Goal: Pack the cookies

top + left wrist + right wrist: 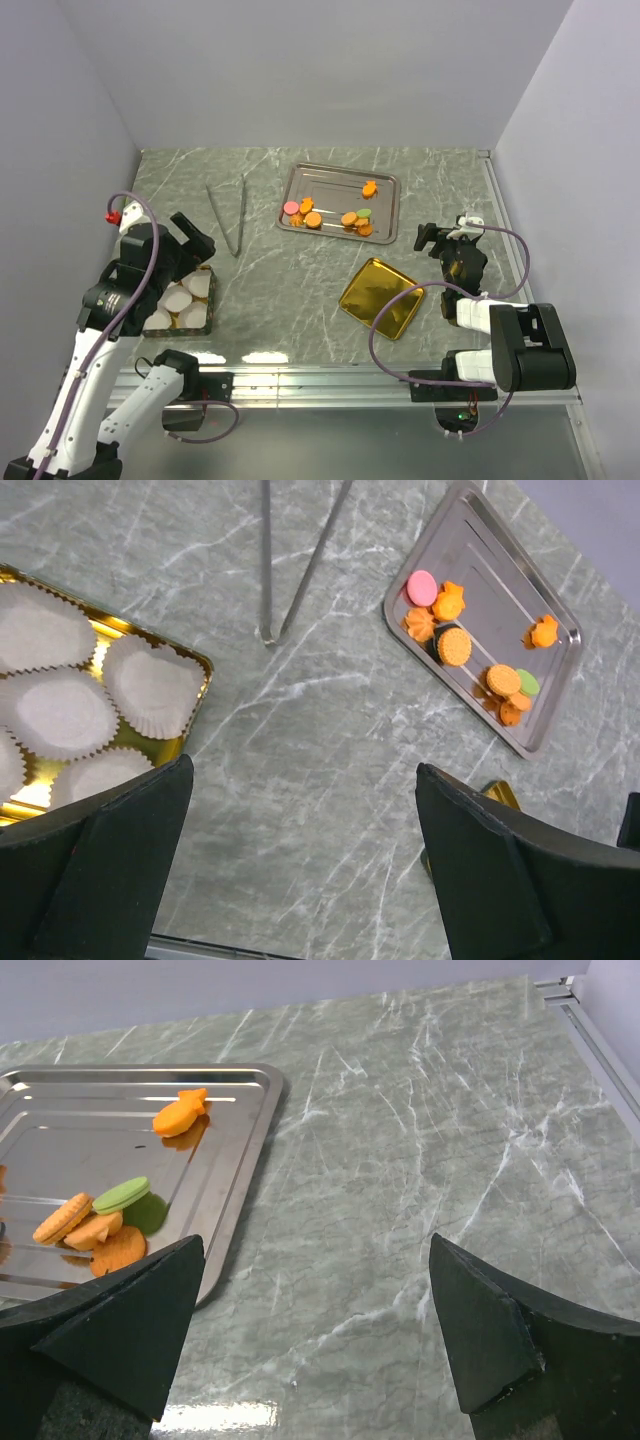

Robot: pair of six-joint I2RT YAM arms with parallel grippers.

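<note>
The cookies [330, 212] lie on a steel tray [340, 168] at the back middle: mostly orange rounds, a pink one [421, 586], a green one [121, 1194] and an orange fish shape [180, 1115]. My left gripper [200, 240] hangs open over the gold box [207, 312] of white paper cups; in the left wrist view the left gripper [305, 768] has only bare table between its fingers. My right gripper [447, 232] stands open to the right of the tray. In the right wrist view the right gripper [317, 1242] is empty, with the cookies [100, 1230] by its left finger.
Metal tongs [228, 215] lie on the table left of the tray, seen again as tongs [290, 560] in the left wrist view. A gold lid [380, 297] rests between the two arms. Walls close the table at the left, back and right.
</note>
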